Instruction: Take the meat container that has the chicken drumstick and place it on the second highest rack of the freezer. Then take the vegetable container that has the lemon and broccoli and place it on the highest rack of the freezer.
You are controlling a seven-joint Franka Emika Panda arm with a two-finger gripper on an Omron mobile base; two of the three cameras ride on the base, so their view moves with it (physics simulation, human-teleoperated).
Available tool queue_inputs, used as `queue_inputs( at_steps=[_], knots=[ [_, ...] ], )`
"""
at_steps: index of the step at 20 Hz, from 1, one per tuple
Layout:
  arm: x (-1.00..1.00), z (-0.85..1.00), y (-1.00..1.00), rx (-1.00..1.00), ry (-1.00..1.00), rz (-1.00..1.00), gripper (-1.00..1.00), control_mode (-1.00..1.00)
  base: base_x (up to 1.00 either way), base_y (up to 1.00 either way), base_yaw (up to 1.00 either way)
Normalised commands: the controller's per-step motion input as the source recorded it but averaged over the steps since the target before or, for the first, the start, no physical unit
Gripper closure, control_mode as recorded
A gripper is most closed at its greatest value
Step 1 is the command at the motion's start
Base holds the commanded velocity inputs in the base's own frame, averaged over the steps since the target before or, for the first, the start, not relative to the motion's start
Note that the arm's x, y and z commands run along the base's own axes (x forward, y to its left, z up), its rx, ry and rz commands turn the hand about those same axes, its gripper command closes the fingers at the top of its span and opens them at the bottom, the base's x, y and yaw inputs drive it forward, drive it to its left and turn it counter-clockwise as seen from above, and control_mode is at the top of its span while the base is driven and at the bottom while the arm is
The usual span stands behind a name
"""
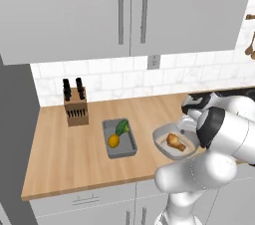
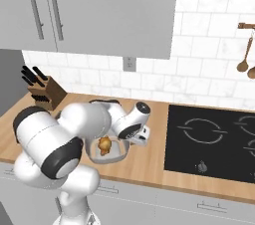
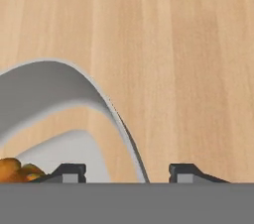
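The meat tray with the drumstick sits on the counter near its front edge in the left base view, just right of the vegetable tray with its lemon and broccoli, and the arm bends down over its right side. In the right base view the same tray lies left of the hob with the wrist low beside it. In the hand view the gripper straddles the tray's rim, one fingertip inside and one outside with a gap showing, so I judge the first step's grasp in hand; next, closing firmly on the rim and lifting level.
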Motion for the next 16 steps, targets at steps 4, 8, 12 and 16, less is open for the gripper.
queue_inputs(
  at_steps=[4, 8, 12, 16],
  knots=[
    [-0.11, 0.0, 0.05, 0.0, 0.0, 0.03, 1.0, -1.0, 0.0, 0.0, 0.0],
    [-0.18, -0.04, 0.01, 0.0, 0.0, 0.01, 1.0, -1.0, 0.0, 0.0, 0.0],
    [-0.22, 0.0, 0.0, 0.0, 0.0, -0.01, 1.0, -1.0, 0.0, 0.0, 0.0],
    [-0.26, 0.06, 0.0, 0.02, 0.0, -0.2, 1.0, -1.0, 0.0, 0.0, 0.0]
  ],
)
